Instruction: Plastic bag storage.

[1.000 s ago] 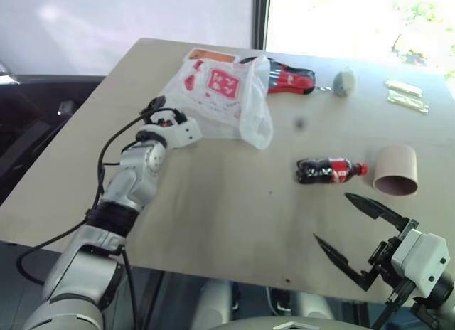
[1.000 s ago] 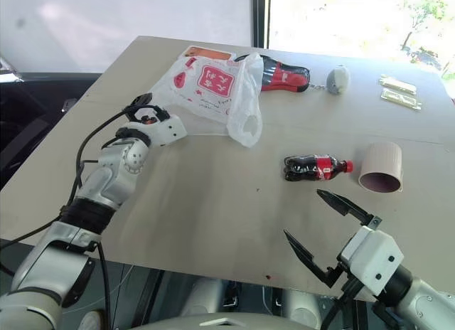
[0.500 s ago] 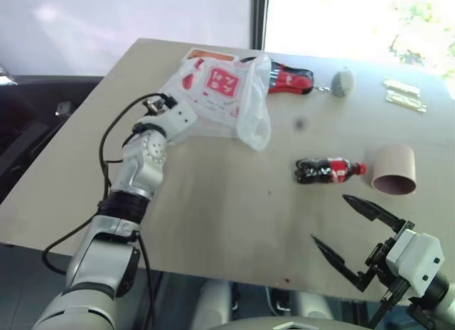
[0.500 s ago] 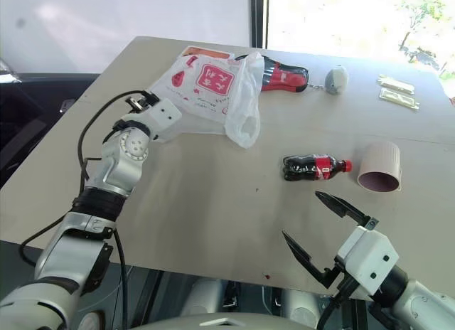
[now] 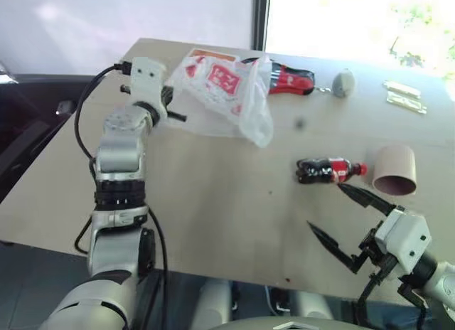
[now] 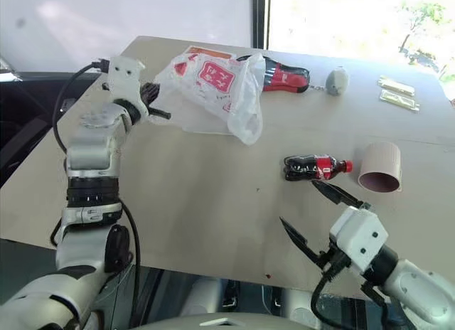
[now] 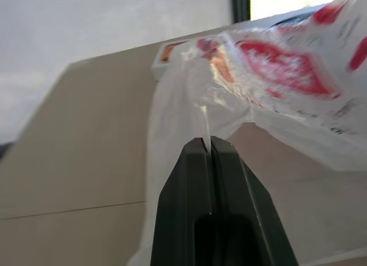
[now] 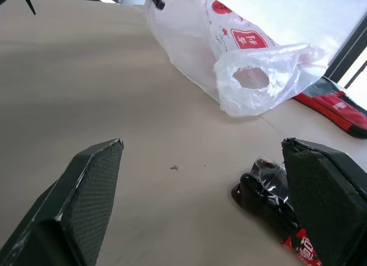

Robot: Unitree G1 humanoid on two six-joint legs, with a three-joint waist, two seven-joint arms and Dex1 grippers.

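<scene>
Left wrist view: I have the left gripper (image 7: 207, 143) pinched on the plastic bag (image 5: 227, 95) edge to lift it, while the right gripper (image 5: 346, 223) waits spread wide

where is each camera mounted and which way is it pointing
Left and right eye views: on the head, looking forward and down at the table; both arms show.
Left wrist view: along the left hand, pinched shut on the plastic bag.
Right wrist view: along the open right hand, toward the small bottle.
Shared: the bag shows in every view.
</scene>
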